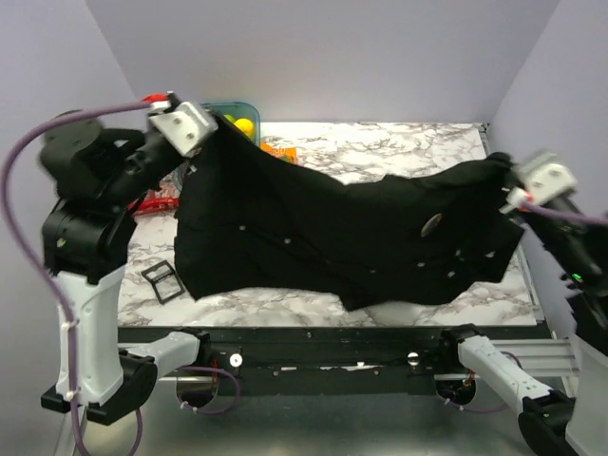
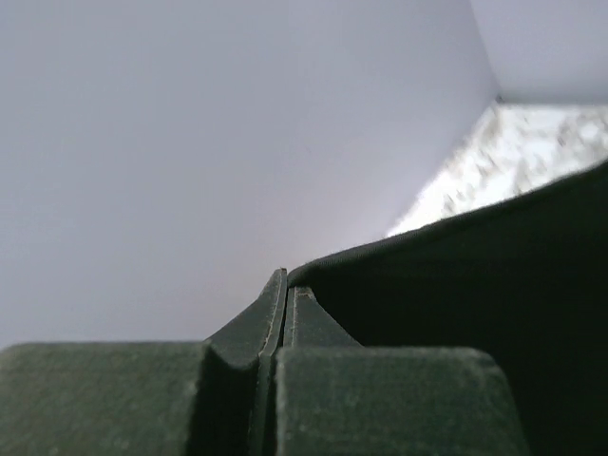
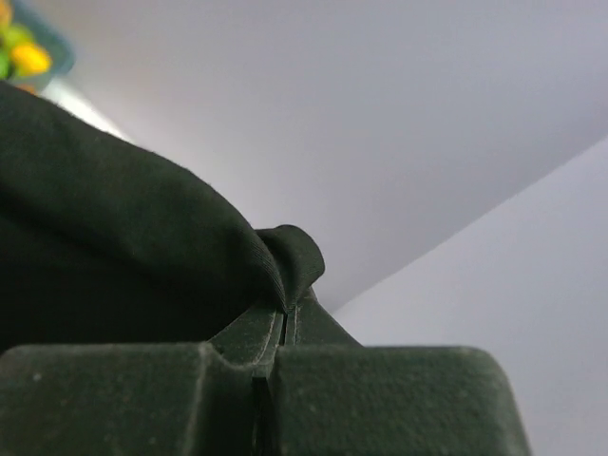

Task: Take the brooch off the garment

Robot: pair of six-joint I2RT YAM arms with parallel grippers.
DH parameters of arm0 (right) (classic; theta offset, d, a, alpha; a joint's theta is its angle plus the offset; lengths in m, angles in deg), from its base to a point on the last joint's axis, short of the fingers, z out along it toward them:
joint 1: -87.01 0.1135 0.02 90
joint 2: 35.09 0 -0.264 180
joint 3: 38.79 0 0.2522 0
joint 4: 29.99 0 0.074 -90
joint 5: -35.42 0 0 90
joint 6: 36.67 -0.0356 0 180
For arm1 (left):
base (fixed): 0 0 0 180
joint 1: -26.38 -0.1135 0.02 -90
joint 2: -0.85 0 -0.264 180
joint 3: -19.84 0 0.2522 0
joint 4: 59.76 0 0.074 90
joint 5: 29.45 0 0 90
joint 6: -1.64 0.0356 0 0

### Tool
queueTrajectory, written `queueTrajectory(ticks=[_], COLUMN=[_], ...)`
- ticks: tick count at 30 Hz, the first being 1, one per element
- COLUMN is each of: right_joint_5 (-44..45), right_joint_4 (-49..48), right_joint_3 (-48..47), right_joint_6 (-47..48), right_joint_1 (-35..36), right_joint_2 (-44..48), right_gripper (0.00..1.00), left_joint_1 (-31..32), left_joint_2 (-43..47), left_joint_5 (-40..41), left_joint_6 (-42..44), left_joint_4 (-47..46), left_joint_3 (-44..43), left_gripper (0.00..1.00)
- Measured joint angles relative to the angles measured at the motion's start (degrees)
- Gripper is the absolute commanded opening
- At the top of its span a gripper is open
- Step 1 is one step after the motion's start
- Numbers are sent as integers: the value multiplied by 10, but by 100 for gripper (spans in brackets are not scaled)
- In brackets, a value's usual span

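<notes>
Left wrist view finds the left gripper [image 2: 287, 287] with its two dark fingers pressed together, a taut edge of the garment [image 2: 475, 323] pinched between them and running off to the right. On the right wrist camera the right gripper [image 3: 289, 312] is likewise closed, a small bunched fold of the black cloth caught at its fingertips. From the top external camera the shirt hangs stretched between the two arms, lifted high at the left arm's corner near the back of the table [image 1: 380, 147] and held lower at the right arm's end, its bottom edge hanging above the marble-patterned surface near the front. Tiny white buttons [image 1: 243, 228] dot the cloth. The brooch [image 1: 432, 224], a small pale disc, sits on the right half of the shirt, on the cloth, nearer the right gripper than the left and touched by neither. Behind the raised left corner stands a teal bin [image 1: 231, 106] holding something yellow, with an orange packet [image 1: 281, 151] just beside it, partly hidden by the shirt. A red packet [image 1: 159, 199] lies at the table's left edge beside the left arm, and a small black rectangular frame [image 1: 163, 281] rests flat near the front left corner, just clear of the cloth.
</notes>
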Motion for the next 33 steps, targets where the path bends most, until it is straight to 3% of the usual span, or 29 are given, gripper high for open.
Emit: queueTrajectory(ticks=[7, 12, 17, 27, 28, 29, 30, 31, 32, 33], right_joint_5=[-29, -50, -57, -19, -16, -14, -12, -10, -7, -6], right_joint_4=[-31, -78, -130, -202, -209, -214, -214, -217, -221, -221], right_joint_3=[281, 405, 397, 245, 227, 214, 197, 177, 165, 151], right_joint_6=[-28, -34, -34, -60, -64, -67, -70, -72, -79, -80], right_joint_1=[0, -13, -52, -66, -66, -66, -66, -66, -66, -66], right_joint_2=[-7, -90, -234, -488, -506, -519, -534, -549, -559, -570], right_gripper=[0, 0, 0, 1, 4, 24, 35, 45, 54, 56], left_joint_1=[0, 0, 0, 0, 0, 0, 0, 0, 0, 0], left_joint_2=[-44, -163, -249, -334, -339, -343, -345, -346, -346, -346], left_joint_5=[14, 71, 138, 299, 310, 322, 331, 339, 345, 347], left_joint_6=[12, 41, 62, 33, 28, 23, 18, 15, 14, 13], left_joint_4=[1, 6, -17, -89, -91, -92, -92, -92, -91, -88], left_joint_3=[238, 328, 340, 301, 296, 291, 287, 285, 283, 281], left_gripper=[0, 0, 0, 0, 0, 0, 4, 13, 29, 36])
